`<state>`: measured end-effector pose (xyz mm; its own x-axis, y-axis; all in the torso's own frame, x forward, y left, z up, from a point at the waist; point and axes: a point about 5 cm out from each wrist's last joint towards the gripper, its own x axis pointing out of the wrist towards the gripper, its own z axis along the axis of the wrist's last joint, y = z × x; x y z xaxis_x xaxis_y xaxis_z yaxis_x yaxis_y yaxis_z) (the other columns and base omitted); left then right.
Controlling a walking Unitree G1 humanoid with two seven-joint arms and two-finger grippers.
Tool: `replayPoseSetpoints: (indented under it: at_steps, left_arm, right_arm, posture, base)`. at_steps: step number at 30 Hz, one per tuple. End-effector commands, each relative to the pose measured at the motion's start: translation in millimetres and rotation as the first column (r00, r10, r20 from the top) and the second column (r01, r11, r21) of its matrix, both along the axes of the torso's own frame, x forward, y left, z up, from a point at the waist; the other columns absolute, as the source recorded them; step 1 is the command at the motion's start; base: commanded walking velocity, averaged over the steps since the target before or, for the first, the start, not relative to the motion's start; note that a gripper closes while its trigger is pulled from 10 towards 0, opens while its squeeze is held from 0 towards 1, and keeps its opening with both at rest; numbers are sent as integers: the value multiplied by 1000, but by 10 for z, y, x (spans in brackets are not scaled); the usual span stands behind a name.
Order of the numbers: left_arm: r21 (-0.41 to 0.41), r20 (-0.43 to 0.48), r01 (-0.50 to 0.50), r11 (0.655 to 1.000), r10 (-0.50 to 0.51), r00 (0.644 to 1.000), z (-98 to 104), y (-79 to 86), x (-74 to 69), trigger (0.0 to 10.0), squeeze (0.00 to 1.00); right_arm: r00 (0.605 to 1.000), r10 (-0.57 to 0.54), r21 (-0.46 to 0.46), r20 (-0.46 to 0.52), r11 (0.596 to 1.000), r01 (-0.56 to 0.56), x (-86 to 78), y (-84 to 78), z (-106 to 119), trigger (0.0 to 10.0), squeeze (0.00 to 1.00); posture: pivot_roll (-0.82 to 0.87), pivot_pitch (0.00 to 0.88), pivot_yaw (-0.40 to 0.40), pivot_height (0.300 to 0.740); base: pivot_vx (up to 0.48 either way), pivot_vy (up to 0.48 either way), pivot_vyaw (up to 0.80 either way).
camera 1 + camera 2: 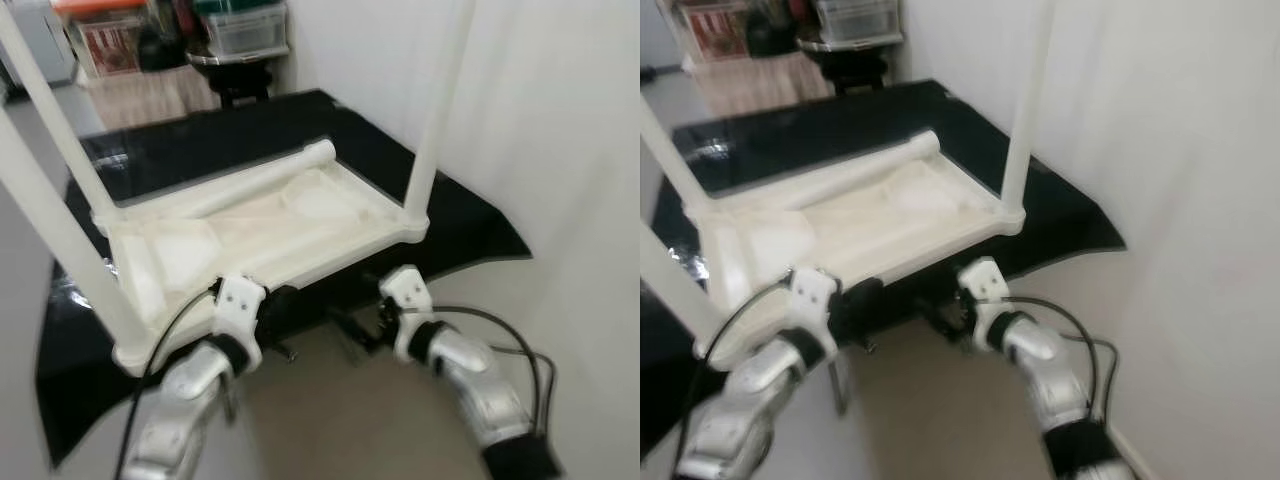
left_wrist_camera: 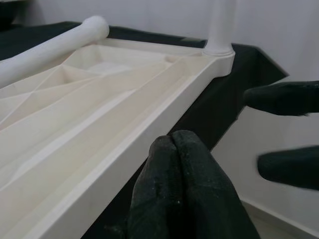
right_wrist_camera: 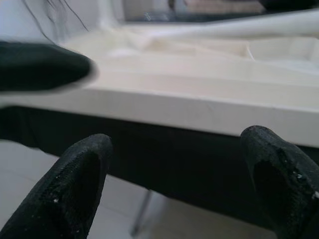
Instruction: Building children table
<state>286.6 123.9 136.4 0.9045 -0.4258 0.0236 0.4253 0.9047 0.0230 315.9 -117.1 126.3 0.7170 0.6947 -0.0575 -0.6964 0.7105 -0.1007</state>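
Cream plastic children's table [image 1: 270,225] lies upside down on a glossy black tabletop [image 1: 470,225], its underside facing up like a shallow tray: raised rim all round, moulded ribs dividing the inside into flat angular panels, matte finish. Lying in this recess, along the far rim, is one loose leg [image 1: 265,178], a smooth round cream tube with a rounded end. Three other legs stand upright in corner sockets: one at the near right corner [image 1: 437,110], two on the left side [image 1: 60,240], all plain cylindrical tubes rising out of frame. Black tabletop is shiny with light reflections and has a curved, irregular edge; it sits against a white wall [image 1: 560,150]. Floor below is pale beige [image 1: 330,420]. Left gripper [image 2: 172,149] is at the near rim of the inverted table, left of centre; its black textured fingers are pressed together with no gap and nothing between them, tips just beside the rim's edge. Right gripper [image 3: 174,149] is held below and in front of the same near rim, toward the right corner; its fingers are spread wide apart, grasping nothing, with the rim and the dark tabletop edge seen between them. Background, far side: stacked storage boxes [image 1: 245,30], one with an orange lid [image 1: 100,8], blurred.
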Motion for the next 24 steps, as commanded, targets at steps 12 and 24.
replayPoseSetpoints:
  at_steps: [12,24]
  left_arm:
    - [-2,-8,0,1000,0,1000,2,2,0,10000,0]
    - [-29,-18,30,999,-31,999,-3,-15,-34,10000,0]
  right_arm:
    - [1000,13,14,7,1000,-13,-8,-26,14,10000,1000]
    - [999,32,-46,-4,998,-32,-23,-17,-27,10000,0]
  posture:
    - [-96,103,28,740]
    - [-87,94,29,740]
  base:
    - [0,0,0]
    - [0,0,216]
